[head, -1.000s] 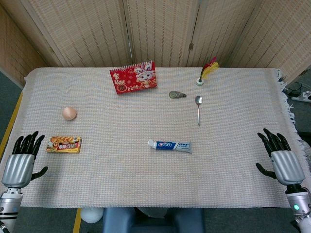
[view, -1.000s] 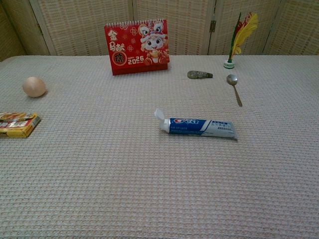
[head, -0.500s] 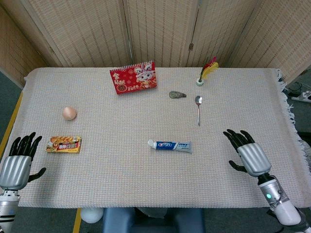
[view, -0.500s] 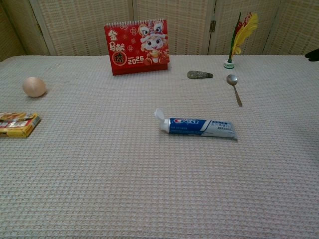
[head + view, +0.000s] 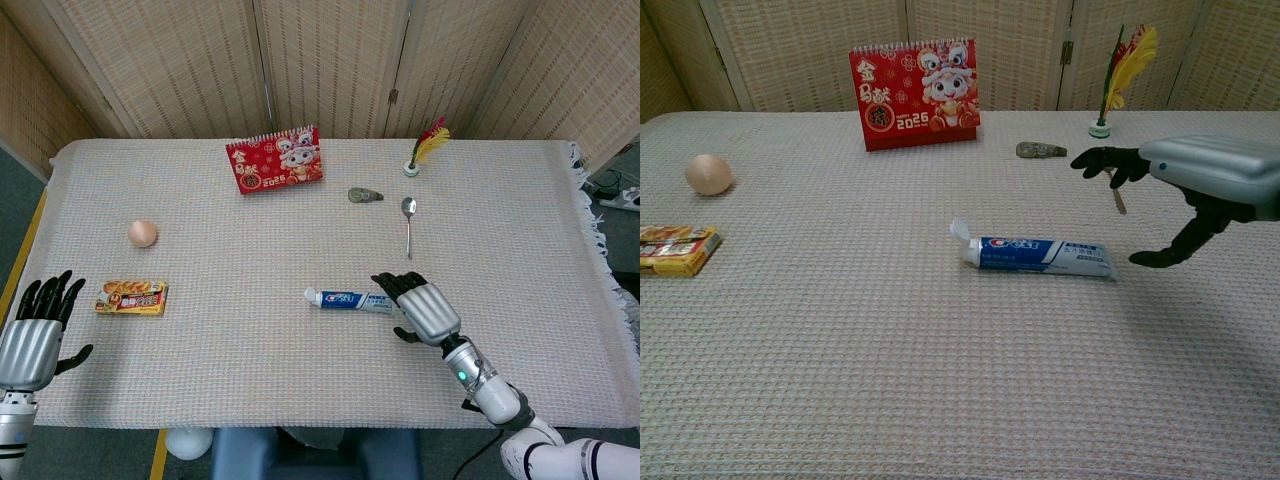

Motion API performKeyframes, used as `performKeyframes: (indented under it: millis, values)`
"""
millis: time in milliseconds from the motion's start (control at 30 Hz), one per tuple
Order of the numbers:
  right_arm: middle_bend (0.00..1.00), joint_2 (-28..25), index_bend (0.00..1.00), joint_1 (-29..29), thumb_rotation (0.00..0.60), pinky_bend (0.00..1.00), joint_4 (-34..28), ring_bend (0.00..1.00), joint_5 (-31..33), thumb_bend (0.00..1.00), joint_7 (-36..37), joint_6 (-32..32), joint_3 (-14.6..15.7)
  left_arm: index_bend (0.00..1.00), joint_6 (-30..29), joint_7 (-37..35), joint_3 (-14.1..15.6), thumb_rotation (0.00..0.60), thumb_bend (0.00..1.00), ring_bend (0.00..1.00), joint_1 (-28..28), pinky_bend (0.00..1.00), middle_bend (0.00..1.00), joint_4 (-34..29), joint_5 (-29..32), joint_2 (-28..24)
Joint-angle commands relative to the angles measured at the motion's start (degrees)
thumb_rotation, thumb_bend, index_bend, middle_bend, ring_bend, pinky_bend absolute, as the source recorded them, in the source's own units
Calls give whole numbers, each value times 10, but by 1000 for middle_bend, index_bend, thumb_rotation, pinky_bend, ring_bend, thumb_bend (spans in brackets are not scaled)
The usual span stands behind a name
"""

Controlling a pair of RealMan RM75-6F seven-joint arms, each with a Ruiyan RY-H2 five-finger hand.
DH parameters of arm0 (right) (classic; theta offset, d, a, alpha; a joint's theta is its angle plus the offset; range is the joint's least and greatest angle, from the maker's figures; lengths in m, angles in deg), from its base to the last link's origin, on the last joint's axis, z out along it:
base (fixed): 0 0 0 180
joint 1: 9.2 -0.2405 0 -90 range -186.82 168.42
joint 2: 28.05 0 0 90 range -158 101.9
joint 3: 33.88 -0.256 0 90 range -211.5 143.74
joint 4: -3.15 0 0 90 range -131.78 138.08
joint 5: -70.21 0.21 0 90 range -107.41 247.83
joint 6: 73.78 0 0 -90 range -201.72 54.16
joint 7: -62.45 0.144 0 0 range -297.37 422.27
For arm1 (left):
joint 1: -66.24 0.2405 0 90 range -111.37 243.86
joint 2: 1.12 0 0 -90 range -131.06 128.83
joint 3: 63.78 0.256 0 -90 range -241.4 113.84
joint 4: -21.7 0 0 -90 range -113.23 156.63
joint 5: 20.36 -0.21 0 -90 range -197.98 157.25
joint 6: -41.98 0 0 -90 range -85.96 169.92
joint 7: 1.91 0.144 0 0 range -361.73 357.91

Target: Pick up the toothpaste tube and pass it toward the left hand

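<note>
Woven-cloth desk (image 5: 250, 380) with screens behind. Left robot hand (image 5: 32, 340) sits at the near-left edge, fingers spread, holding nothing, beside a flat snack box (image 5: 131, 297). Toothpaste tube (image 5: 350, 300) lies flat mid-desk, cap pointing left. Right robot hand (image 5: 420, 307) hovers at its right end, fingers apart, nothing gripped. Metal spoon (image 5: 408, 224) lies farther back.

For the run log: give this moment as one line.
phase: reach | right hand: open, at tube tail | tube: flat on table | left hand: open, idle
</note>
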Motion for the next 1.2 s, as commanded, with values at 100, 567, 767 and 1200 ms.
performKeyframes:
  millis: [100, 567, 767, 1200]
  values:
    - [178, 54, 139, -46, 600, 188, 47, 227, 40, 308, -35, 35, -14, 57, 5, 2, 0, 600, 230, 13, -1, 0, 27, -2, 5, -1]
    - [274, 143, 231, -117, 600, 238, 151, 309, 101, 309, -64, 74, -16, 68, 4, -6, -1, 600, 231, 13, -1, 0, 27, 4, 8, 0]
    - [300, 155, 264, -132, 600, 255, 174, 334, 121, 322, -65, 80, -15, 68, 4, -11, -1, 600, 231, 13, 0, 0, 27, 11, 10, 2]
    - [355, 180, 336, -157, 600, 282, 210, 407, 151, 413, -67, 82, -13, 68, 6, -16, -1, 600, 231, 13, 0, 0, 27, 20, 13, 5]
